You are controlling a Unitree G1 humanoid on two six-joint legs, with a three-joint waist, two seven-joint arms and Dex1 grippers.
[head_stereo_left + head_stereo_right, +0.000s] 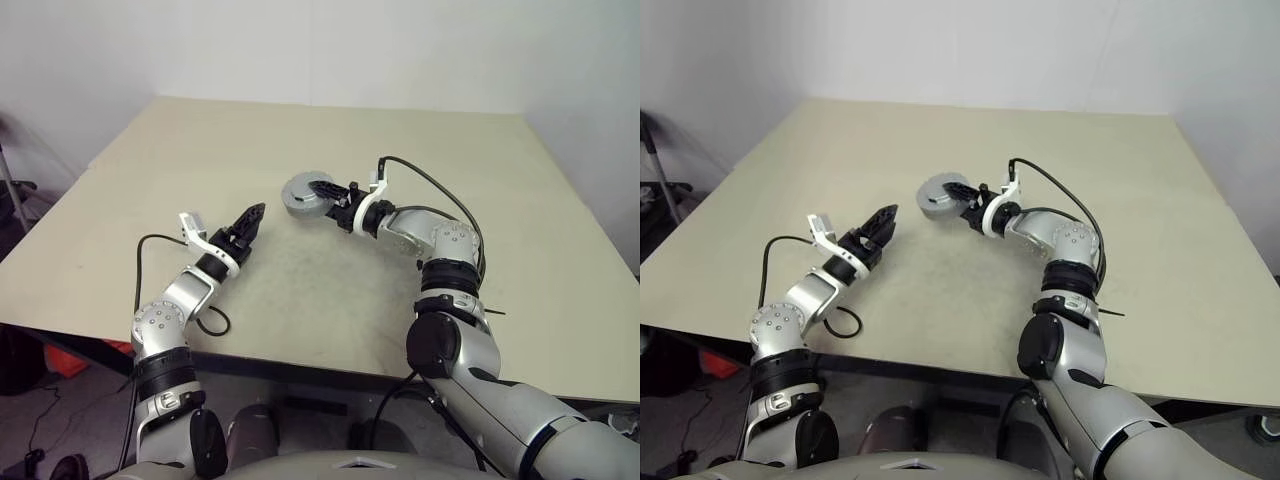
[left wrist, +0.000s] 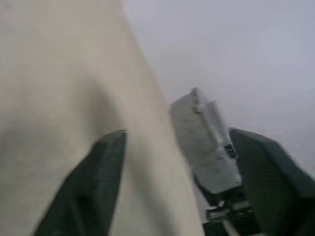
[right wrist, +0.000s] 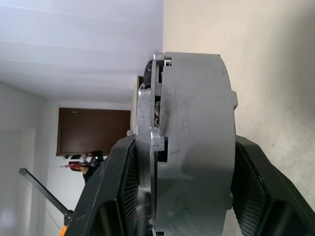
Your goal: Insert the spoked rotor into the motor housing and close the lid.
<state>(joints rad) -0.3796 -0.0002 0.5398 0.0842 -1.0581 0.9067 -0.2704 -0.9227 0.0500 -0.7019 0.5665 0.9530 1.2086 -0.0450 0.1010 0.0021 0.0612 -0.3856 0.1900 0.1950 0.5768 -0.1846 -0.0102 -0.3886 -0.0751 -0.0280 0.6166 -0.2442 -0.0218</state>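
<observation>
One round grey motor housing (image 3: 194, 142) is held above the desk (image 1: 330, 290), clamped in the right gripper (image 1: 330, 193) jaws, the lid (image 3: 146, 132) seemingly pressed on; the left gripper (image 1: 248, 220) jaws are spread, empty; next, the housing should probably be passed to the left gripper.

The right pincer (image 1: 322, 192) grips the grey motor housing (image 1: 303, 196) above the table (image 1: 500, 200) — the left pincer (image 1: 250, 218) hangs nearby, apart, empty.
</observation>
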